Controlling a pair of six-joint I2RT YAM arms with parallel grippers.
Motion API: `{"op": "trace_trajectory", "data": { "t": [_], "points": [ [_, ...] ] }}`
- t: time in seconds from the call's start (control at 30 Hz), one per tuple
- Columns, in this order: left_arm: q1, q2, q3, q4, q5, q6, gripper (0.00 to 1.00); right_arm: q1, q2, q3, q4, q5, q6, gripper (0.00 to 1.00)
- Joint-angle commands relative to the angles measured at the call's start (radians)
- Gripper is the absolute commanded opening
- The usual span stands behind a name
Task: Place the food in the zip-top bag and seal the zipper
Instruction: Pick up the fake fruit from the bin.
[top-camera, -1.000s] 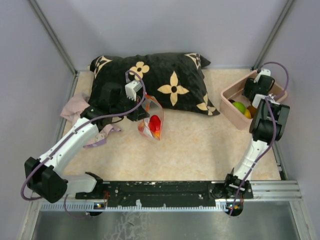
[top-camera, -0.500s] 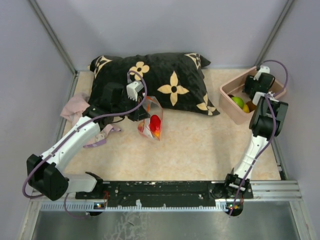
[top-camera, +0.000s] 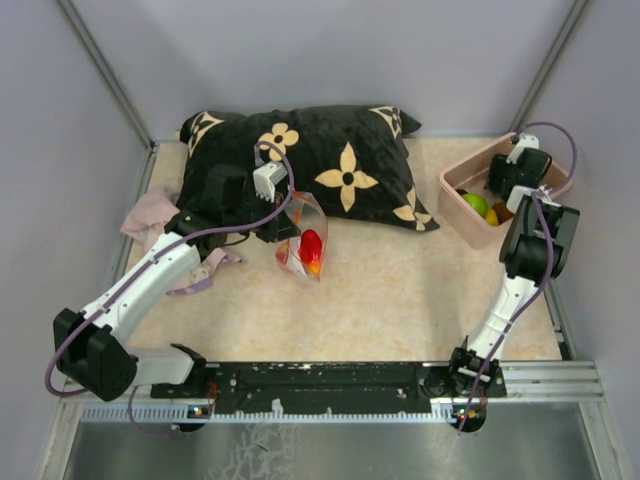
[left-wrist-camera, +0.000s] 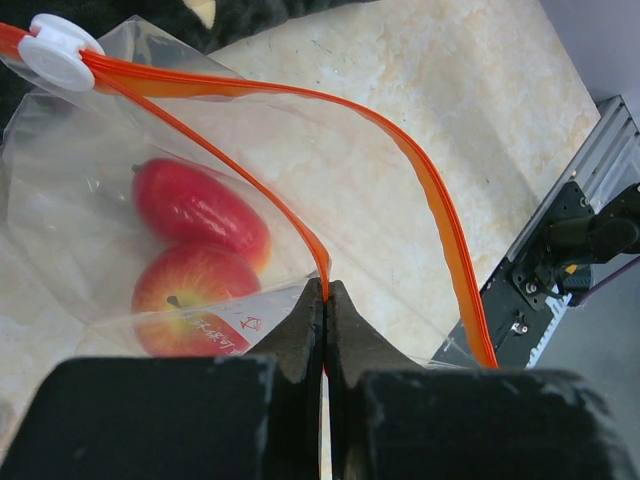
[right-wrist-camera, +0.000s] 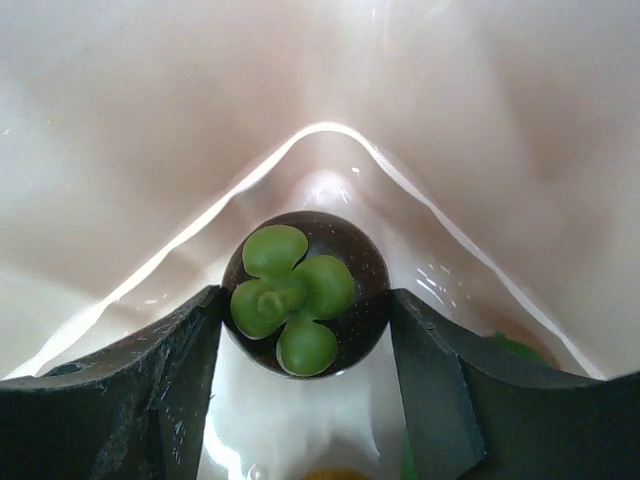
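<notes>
The clear zip-top bag (top-camera: 303, 240) stands in front of the pillow, mouth open, with two red fruits (left-wrist-camera: 195, 205) inside. Its orange zipper (left-wrist-camera: 420, 170) loops open, with a white slider (left-wrist-camera: 55, 50) at the far end. My left gripper (left-wrist-camera: 326, 290) is shut on the near zipper strip; it also shows in the top view (top-camera: 283, 222). My right gripper (right-wrist-camera: 305, 310) is down in the pink bin (top-camera: 462, 222), its fingers (right-wrist-camera: 180, 370) touching both sides of a dark round fruit with a green leafy cap (right-wrist-camera: 305, 290). A green fruit (top-camera: 476, 203) and a yellow one (top-camera: 491, 216) lie in the bin.
A black pillow with tan flowers (top-camera: 330, 160) lies along the back. A pink cloth (top-camera: 150, 215) lies at the left, under my left arm. The bin sits at the right back corner by the wall. The black mounting rail (top-camera: 330, 378) runs along the near edge.
My right gripper has shifted slightly left inside the bin, and the bin has turned a little with it. The left gripper and the bag have not moved.
</notes>
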Motion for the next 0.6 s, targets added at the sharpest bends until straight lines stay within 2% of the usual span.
{"op": "trace_trajectory", "data": {
  "t": [0.0, 0.2, 0.57],
  "points": [
    [0.006, -0.003, -0.010, 0.023, 0.026, 0.007, 0.00, -0.008, -0.119, -0.018, -0.009, -0.013, 0.001, 0.23],
    [0.004, 0.000, -0.010, 0.025, 0.041, 0.005, 0.00, -0.008, -0.217, -0.108, 0.029, -0.020, 0.073, 0.21],
    [0.006, -0.013, 0.008, 0.031, 0.078, -0.002, 0.00, -0.007, -0.406, -0.225, -0.024, -0.001, 0.176, 0.19]
  ]
}}
